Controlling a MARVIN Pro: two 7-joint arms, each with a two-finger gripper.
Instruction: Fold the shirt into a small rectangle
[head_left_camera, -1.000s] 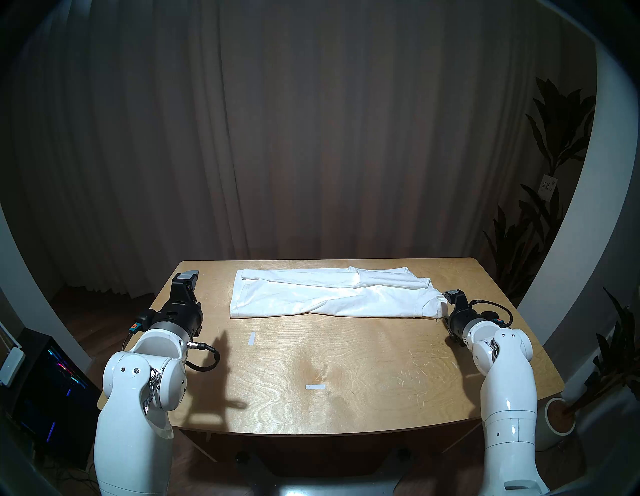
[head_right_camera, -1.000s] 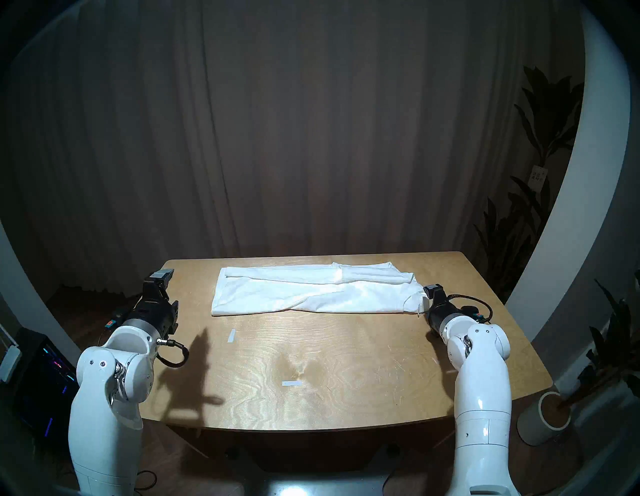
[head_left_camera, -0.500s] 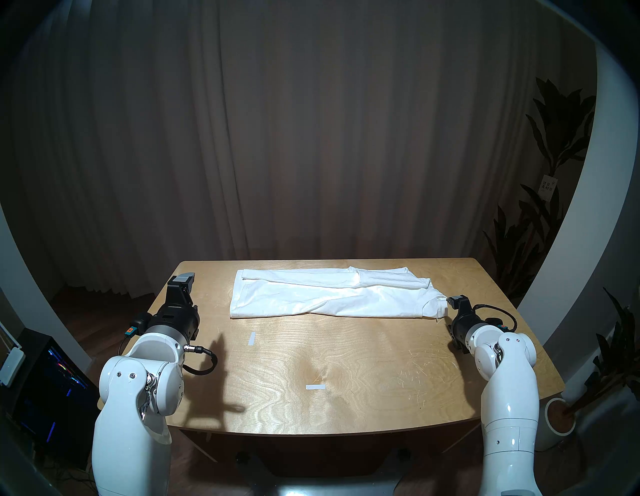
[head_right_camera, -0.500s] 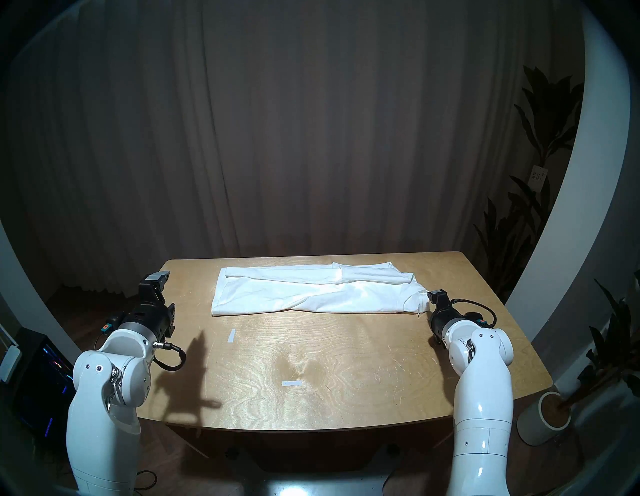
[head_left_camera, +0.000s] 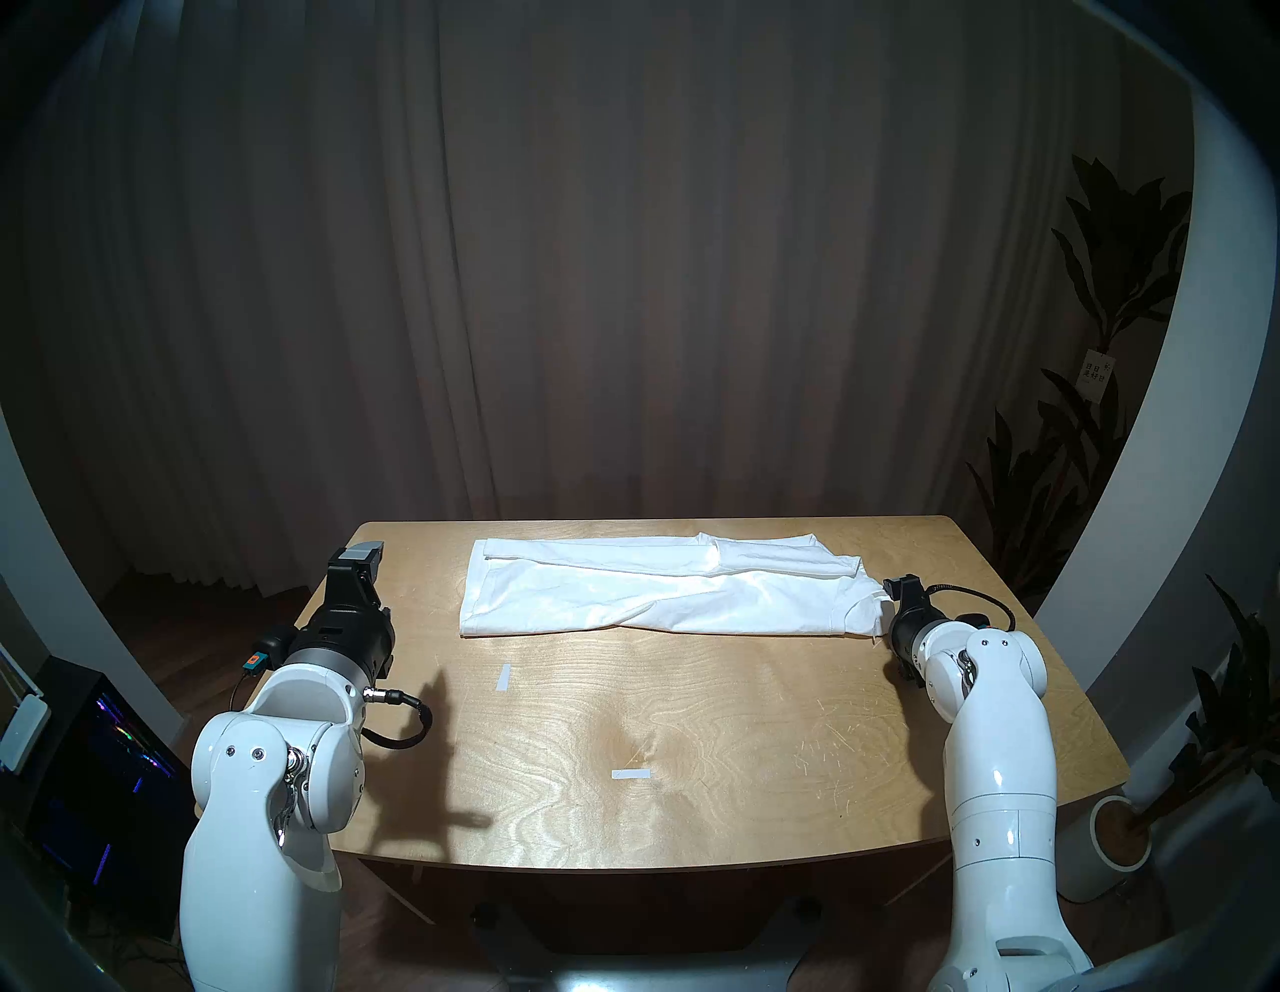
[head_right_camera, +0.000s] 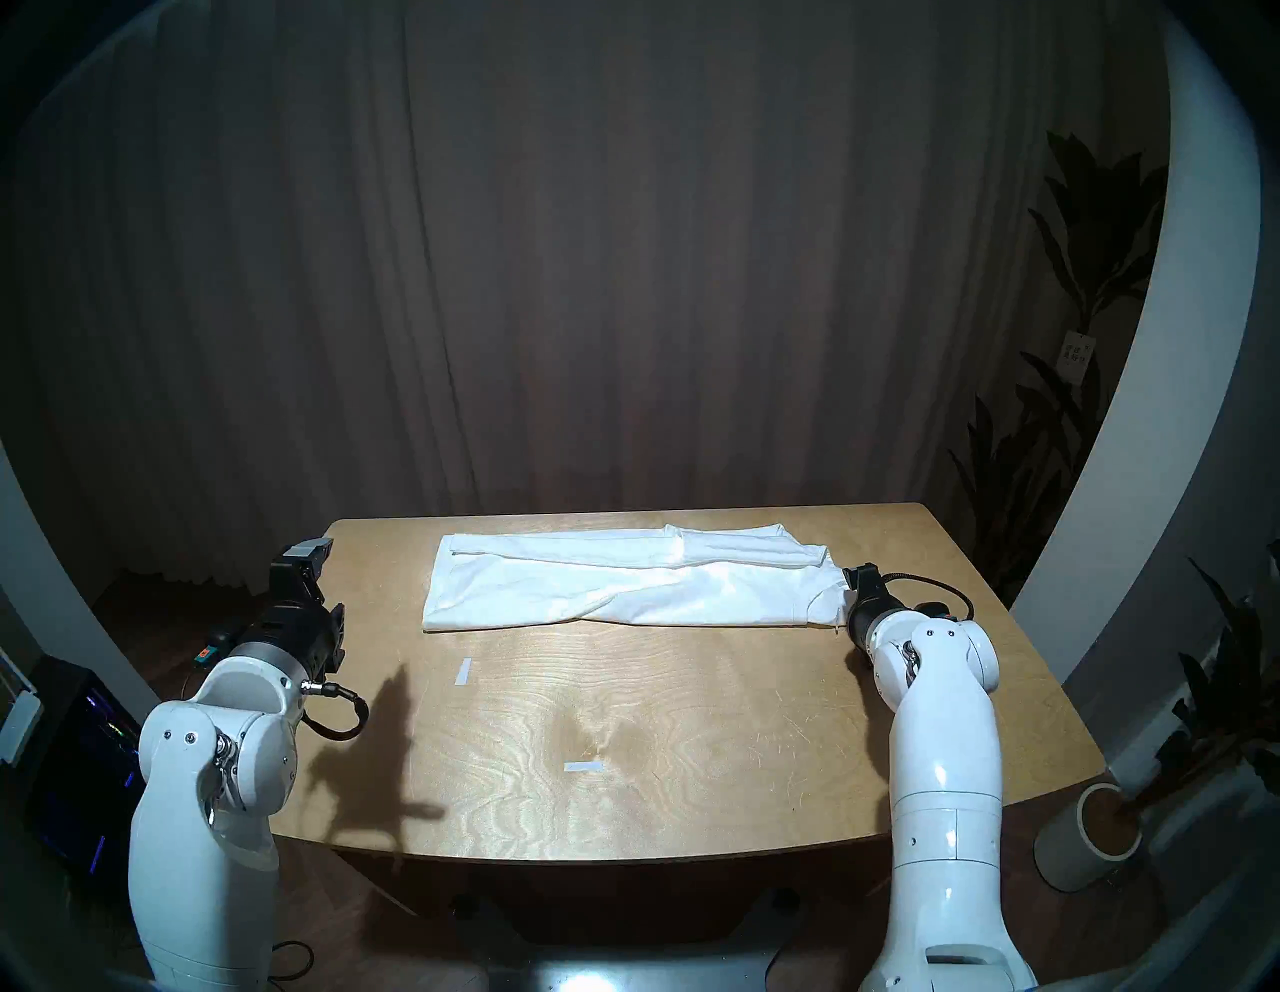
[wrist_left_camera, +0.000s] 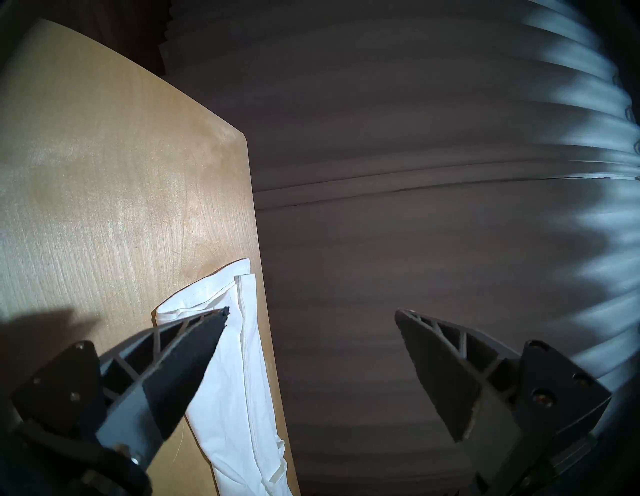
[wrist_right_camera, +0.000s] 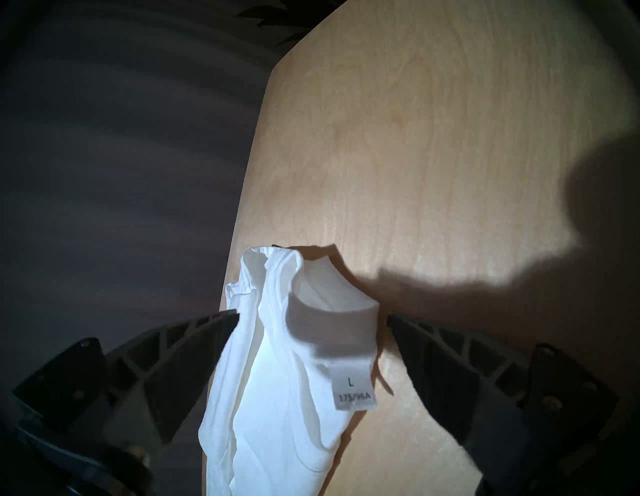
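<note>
The white shirt (head_left_camera: 658, 589) lies folded lengthwise as a long band across the far half of the wooden table (head_left_camera: 727, 706), hem end at the left, neck end at the right. My right gripper (head_left_camera: 900, 585) is open at the neck end. In the right wrist view the right gripper (wrist_right_camera: 313, 316) has the ribbed collar and size label of the shirt (wrist_right_camera: 287, 381) lying between its spread fingers. My left gripper (head_left_camera: 363, 554) is open near the table's far left corner, well left of the hem. In the left wrist view the left gripper (wrist_left_camera: 311, 310) is empty, with the shirt (wrist_left_camera: 242, 381) below it.
Two small white tape strips (head_left_camera: 503, 677) (head_left_camera: 631, 774) are stuck on the table nearer to me. A dark curtain hangs right behind the table's far edge. A potted plant (head_left_camera: 1118, 838) stands on the floor at the right, a lit computer case (head_left_camera: 104, 762) at the left.
My right arm has swung in toward the shirt's neck end and its wrist has turned. My left gripper has drifted slightly to the left. The shirt has not moved.
</note>
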